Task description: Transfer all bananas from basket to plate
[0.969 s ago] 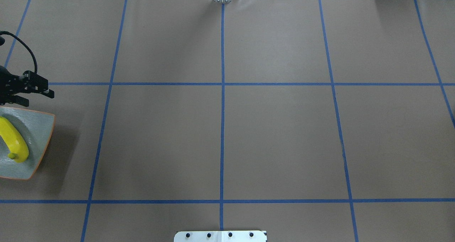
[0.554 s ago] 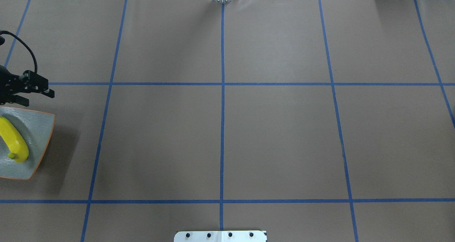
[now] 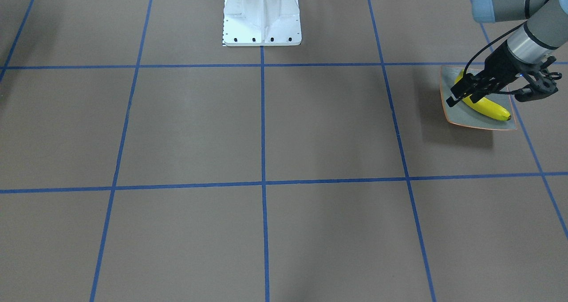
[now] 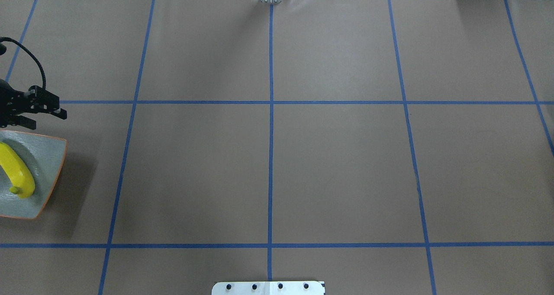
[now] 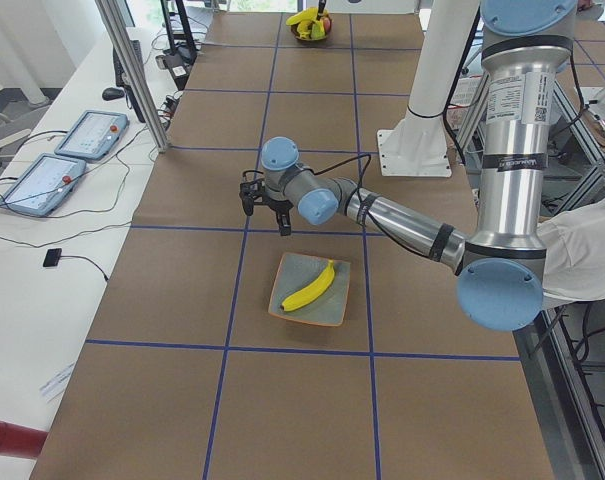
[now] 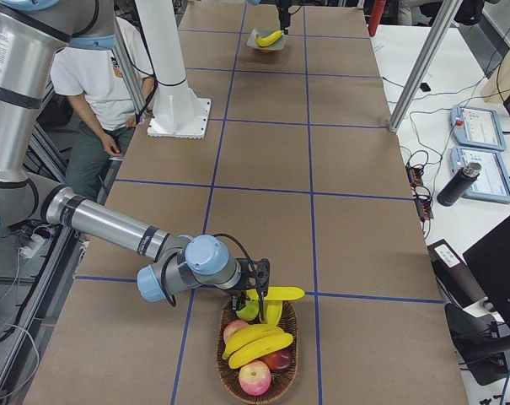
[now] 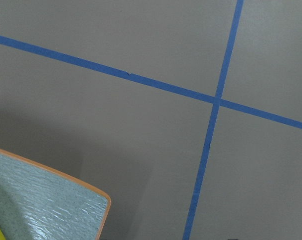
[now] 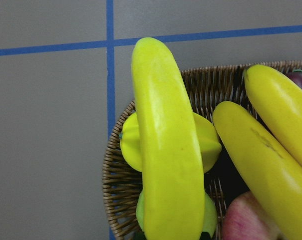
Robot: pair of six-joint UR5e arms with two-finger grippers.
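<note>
Yellow, glossy banana no. 1 (image 5: 310,287) lies diagonally in the plate (image 4: 45,156), which sits at the robot's left end of the brown table (image 4: 337,169) with its blue tape grid. The left gripper (image 4: 48,118) hangs just beyond the plate's far edge, above the bare table, with its fingers spread and nothing between them.

At the opposite end of the table, banana no. 2 (image 8: 168,150) sits level across the tip of the right gripper (image 6: 259,287), clear above the near rim of the wicker basket (image 8: 116,185). The black fingers are clamped on the fruit. Directly beneath it lies a pale yellow-green fruit (image 8: 208,145).

Two more bananas (image 6: 259,342) rest side by side in the basket, alongside red apples (image 6: 255,377).

A person in a white shirt (image 6: 94,76) sits behind the robot's white base (image 3: 262,13).
</note>
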